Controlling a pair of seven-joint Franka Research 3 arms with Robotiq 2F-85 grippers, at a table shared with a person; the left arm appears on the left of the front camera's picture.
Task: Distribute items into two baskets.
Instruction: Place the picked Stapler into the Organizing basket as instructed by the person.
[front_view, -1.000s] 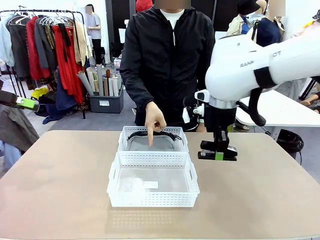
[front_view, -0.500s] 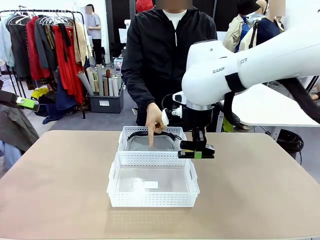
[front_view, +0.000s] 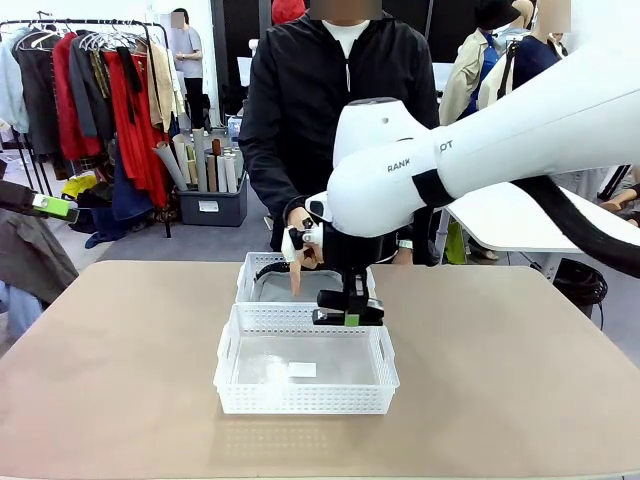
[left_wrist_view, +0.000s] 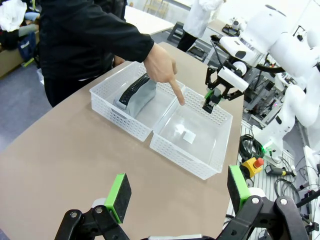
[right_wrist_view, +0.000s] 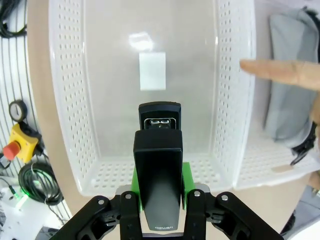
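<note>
On the bench, the left gripper (left_wrist_view: 177, 192) waits with jaws wide while the right gripper (front_view: 348, 318), jaws clamped on the stapler (right_wrist_view: 159, 170), has swung leftward over the near basket (front_view: 305, 395), ready for release, and the pouch (left_wrist_view: 137, 95) lies in the far basket (left_wrist_view: 107, 107).

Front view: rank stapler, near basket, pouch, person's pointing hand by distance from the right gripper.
1. stapler, clamped in the right gripper.
2. near basket, directly below.
3. pointing hand and pouch, left, at the far basket: too close to call.
</note>
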